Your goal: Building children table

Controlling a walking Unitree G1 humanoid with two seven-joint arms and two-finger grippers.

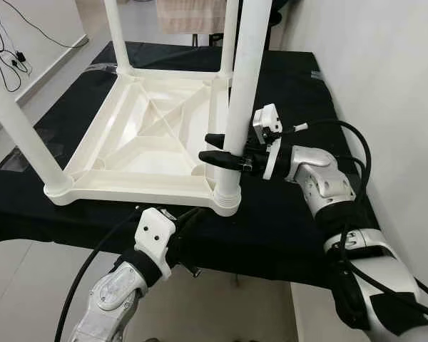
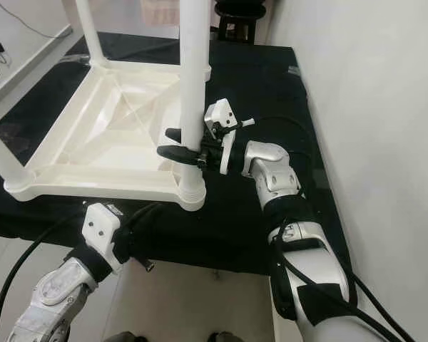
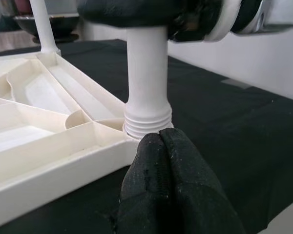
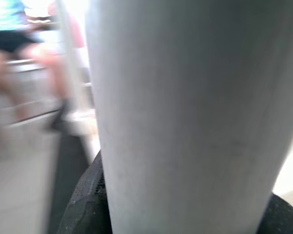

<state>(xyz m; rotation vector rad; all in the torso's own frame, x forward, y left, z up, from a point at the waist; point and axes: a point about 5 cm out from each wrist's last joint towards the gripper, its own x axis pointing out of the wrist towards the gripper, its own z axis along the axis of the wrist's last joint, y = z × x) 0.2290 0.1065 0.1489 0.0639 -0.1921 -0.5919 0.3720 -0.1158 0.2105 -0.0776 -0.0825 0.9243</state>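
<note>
White plastic children's tabletop point(image 1: 139, 153) lies upside down on a black cloth point(image 1: 299, 214); at its near edge the left gripper point(image 3: 168, 161) rests, fingers pressed together — likely bracing it. At its near-right corner, the right gripper point(image 1: 217, 148) clamps the white cylindrical leg point(image 1: 244, 85), probably seating it. Left wrist view reveals the ribbed socket collar point(image 3: 147, 122).

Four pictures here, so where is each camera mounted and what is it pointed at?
Left eye view: on the head, looking down at the upturned white table top on a black-covered table; both silver arms show.
Right eye view: the head's other eye, same scene; the right gripper clasps the near table leg.
Left wrist view: along the left gripper, shut, facing that leg's threaded base.
Right wrist view: pressed close against the leg, blurred.
All four share that leg.
</note>
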